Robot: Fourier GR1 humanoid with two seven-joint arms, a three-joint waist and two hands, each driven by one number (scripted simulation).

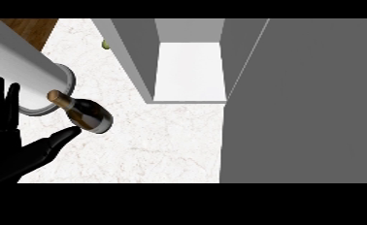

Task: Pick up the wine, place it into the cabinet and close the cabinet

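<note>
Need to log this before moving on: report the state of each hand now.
Left hand: open, fingers straight, holding nothing; the wine bottle stands just beside it.
Right hand: not in view.

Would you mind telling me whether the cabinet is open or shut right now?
Open: the cabinet shows its white inside floor, and its grey door is swung out to the right.

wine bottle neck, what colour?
Golden-brown foil on the neck; the wine bottle body is dark, near black. Head view shows it best.
</note>
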